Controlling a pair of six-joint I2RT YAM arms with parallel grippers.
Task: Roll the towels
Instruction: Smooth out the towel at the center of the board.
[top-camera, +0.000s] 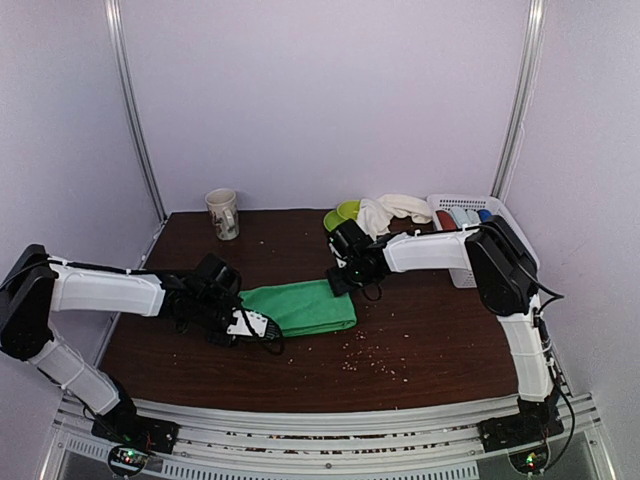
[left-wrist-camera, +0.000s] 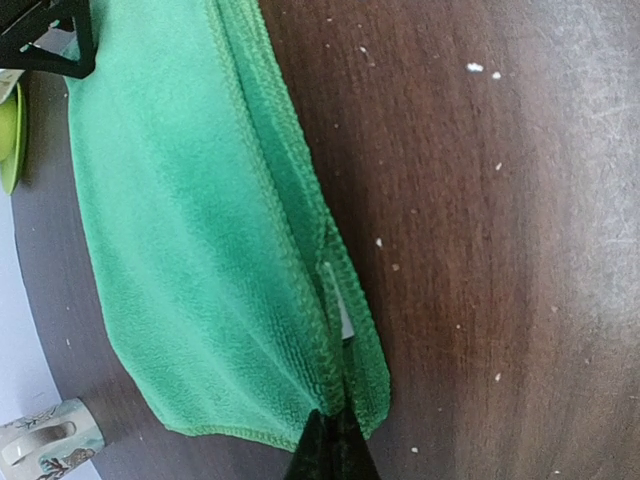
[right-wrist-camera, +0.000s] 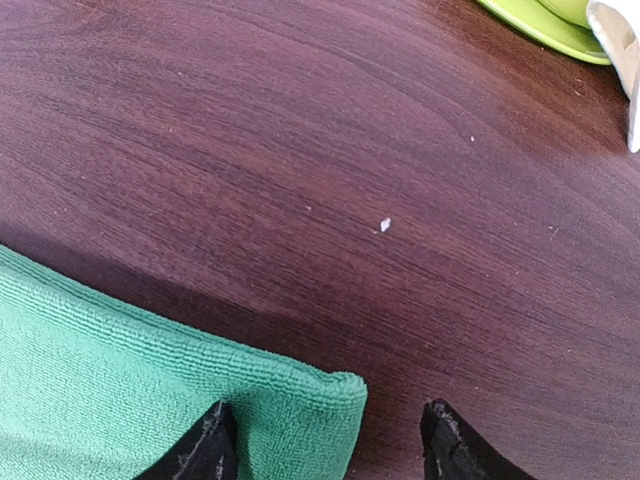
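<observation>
Farthest left, the mug (top-camera: 222, 213) stands near the far left corner of the counter (top-camera: 420, 330), clear of the work. Next, the left jaws are fully shut on the hem at the left end of the green towel (top-camera: 300, 307). That towel lies folded in the middle of the counter, a little toward the near edge. At its far right corner the right jaws stand apart and hold nothing, with one fingertip (right-wrist-camera: 205, 450) over the cloth and the other over bare wood. The cream towel (top-camera: 392, 209) lies bunched at the far edge toward the right corner, between the green plate (top-camera: 345, 212) and the basket (top-camera: 450, 198).

My worry is the left pinch. It looks to catch only a thin strip of hem, so a pull could slip off, or drag the whole towel along the counter instead of turning it over. If the right jaws close where they are, they may take just the top layer, which would skew the roll. The crumbs (top-camera: 365, 355) near the near edge could also get rolled in.

Only the left wrist view shows the stacked hems and a pale tag (left-wrist-camera: 343, 318) at the pinch. Only the right wrist view shows the gap between those jaws. The top view alone takes in the cream towel and the basket
</observation>
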